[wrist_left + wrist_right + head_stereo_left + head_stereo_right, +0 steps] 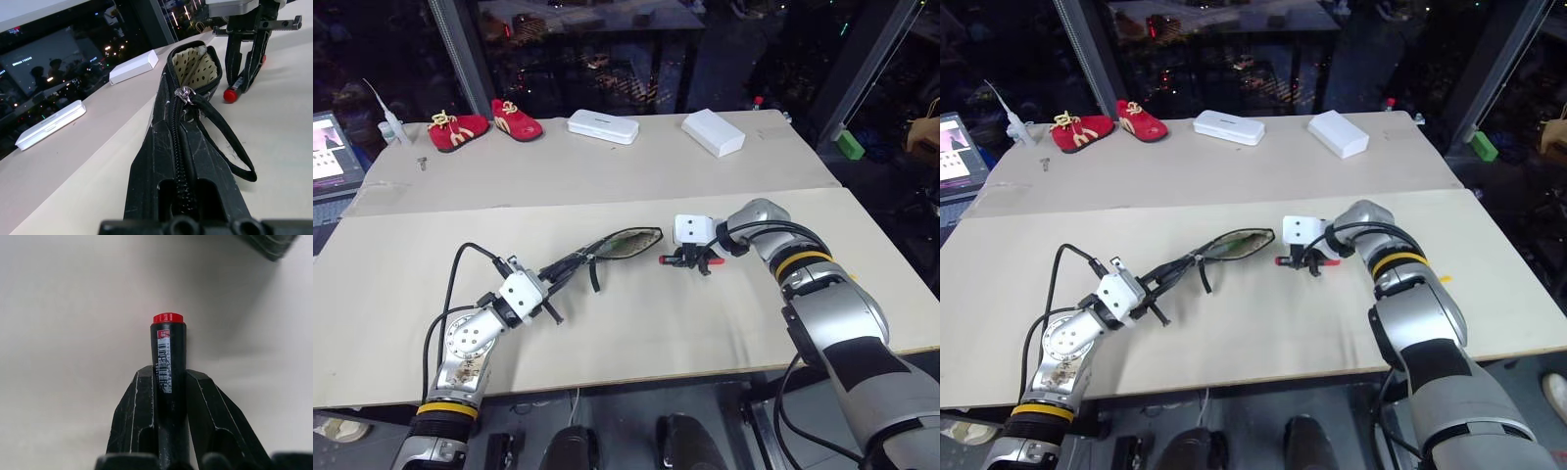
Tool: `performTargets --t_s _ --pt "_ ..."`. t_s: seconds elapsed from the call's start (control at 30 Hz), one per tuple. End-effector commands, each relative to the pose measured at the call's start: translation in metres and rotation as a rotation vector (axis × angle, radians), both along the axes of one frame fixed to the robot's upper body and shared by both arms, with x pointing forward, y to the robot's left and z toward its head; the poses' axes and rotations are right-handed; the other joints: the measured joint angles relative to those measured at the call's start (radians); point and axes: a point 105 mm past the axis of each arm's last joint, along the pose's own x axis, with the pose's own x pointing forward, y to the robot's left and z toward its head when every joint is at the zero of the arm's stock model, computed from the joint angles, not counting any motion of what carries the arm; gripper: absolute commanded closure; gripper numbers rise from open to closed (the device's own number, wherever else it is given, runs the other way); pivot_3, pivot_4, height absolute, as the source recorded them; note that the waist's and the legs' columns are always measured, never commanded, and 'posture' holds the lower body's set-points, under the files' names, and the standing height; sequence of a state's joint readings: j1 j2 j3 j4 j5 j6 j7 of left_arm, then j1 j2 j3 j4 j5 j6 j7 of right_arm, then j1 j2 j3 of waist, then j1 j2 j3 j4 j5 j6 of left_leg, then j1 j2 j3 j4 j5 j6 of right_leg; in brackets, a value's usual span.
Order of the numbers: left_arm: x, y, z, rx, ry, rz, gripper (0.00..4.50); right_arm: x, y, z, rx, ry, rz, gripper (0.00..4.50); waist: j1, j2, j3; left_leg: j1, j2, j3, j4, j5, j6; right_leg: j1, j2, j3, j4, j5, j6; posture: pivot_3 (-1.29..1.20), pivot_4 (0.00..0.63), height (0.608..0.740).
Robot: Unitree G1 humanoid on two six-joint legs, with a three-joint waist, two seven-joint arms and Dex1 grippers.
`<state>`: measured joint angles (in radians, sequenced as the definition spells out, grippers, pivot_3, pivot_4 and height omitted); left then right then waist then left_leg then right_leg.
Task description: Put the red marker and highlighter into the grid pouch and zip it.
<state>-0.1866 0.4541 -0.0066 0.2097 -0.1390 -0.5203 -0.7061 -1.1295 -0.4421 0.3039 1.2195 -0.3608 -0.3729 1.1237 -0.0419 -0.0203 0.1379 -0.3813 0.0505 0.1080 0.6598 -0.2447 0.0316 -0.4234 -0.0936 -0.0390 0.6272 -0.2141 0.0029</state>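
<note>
The red marker [168,377] was pinched between the two black fingers [134,416] of the right gripper [690,258], the jaws being closed on its barrel with its red-tipped end projecting beyond them. In the head views the marker was seen low over the table [636,323], just beside the pouch mouth at about three o'clock from it.

The grid pouch [625,245] was gripped at its closed end by the left gripper [551,279], whose jaws were pressed together on the fabric. The pouch was stretched from that gripper toward two o'clock, its far end being unzipped and a pale dotted lining shown inside. A black wrist loop [230,147] was seen hanging from the zipper pull [185,93].
</note>
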Motion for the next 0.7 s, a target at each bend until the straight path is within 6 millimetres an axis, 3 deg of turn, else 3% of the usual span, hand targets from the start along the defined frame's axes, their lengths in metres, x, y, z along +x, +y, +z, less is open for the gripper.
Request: performTargets --t_s 0.03,0.3,0.4,0.5,0.6,0.7 --pt "0.000 -0.001 0.006 -0.007 -0.025 -0.007 4.50 -0.006 -0.005 0.032 0.100 -0.150 0.056 4.04 0.007 0.000 0.000 -0.002 0.000 0.000 0.000 0.000 0.000 -0.002 0.000 0.000 -0.001 0.000 0.000 0.00 0.150 0.740" --pt "0.003 -0.005 0.007 -0.003 -0.024 -0.032 4.50 -0.043 0.001 0.081 0.201 -0.306 0.058 4.04 0.019 0.001 0.001 -0.009 0.000 0.002 0.000 -0.001 0.002 -0.009 0.000 -0.001 -0.001 0.000 0.001 0.00 0.150 0.740" --pt "0.004 -0.005 0.006 -0.001 -0.020 -0.039 4.50 -0.054 0.016 0.091 0.203 -0.348 0.080 4.04 0.024 0.001 0.001 -0.009 0.000 0.002 0.000 -0.001 0.001 -0.009 0.000 -0.001 -0.001 0.000 0.001 0.00 0.150 0.740" --pt "0.005 -0.006 0.006 -0.001 -0.019 -0.044 4.50 -0.066 0.029 0.091 0.185 -0.359 0.104 4.04 0.026 0.001 0.001 -0.008 0.000 0.002 0.000 -0.001 0.001 -0.009 0.001 -0.001 -0.001 0.000 0.001 0.00 0.150 0.740" --pt "0.005 -0.009 0.006 -0.002 -0.019 -0.052 4.50 -0.080 0.051 0.079 0.160 -0.363 0.151 4.04 0.029 0.001 0.001 -0.010 0.000 0.002 0.001 -0.001 0.001 -0.009 0.001 -0.001 -0.002 0.000 0.001 0.00 0.150 0.740" --pt "0.005 -0.011 0.006 -0.003 -0.020 -0.058 4.50 -0.079 0.062 0.067 0.146 -0.365 0.144 4.04 0.028 0.001 0.001 -0.010 -0.001 0.002 0.001 -0.001 0.002 -0.010 0.001 -0.001 -0.002 0.000 0.001 0.00 0.150 0.740"
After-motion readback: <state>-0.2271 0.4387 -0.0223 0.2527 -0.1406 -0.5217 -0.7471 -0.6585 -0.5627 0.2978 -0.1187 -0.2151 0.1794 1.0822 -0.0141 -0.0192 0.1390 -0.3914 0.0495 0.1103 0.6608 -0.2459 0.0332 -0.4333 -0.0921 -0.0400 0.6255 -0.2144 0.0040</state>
